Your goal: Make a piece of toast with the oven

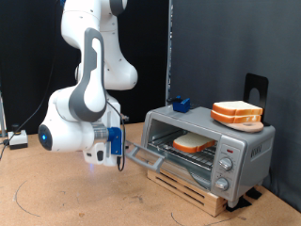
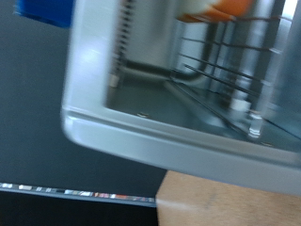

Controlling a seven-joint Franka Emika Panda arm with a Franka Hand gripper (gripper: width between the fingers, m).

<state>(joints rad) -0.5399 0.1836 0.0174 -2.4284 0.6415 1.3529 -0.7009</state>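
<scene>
The silver-grey oven [image 1: 235, 151] stands at the exterior view's right, with its glass door [image 1: 155, 156] folded down and open. One piece of toast [image 1: 193, 143] lies on the wire rack inside. Two alike slices [image 1: 237, 113] are stacked on the oven's roof. My gripper [image 1: 119, 158] hangs just off the open door's left edge, beside the bar handle [image 1: 139, 153], with nothing seen between its fingers. The wrist view shows the oven's opening [image 2: 169, 94], the wire rack [image 2: 221, 71] and an edge of the toast [image 2: 218, 8]. No fingers show there.
A small blue block [image 1: 181, 104] sits on the oven's roof at the back left and also shows in the wrist view [image 2: 45, 9]. The oven rests on a wooden pallet [image 1: 202, 191] on the brown table [image 1: 75, 198]. A black stand [image 1: 256, 89] rises behind the oven.
</scene>
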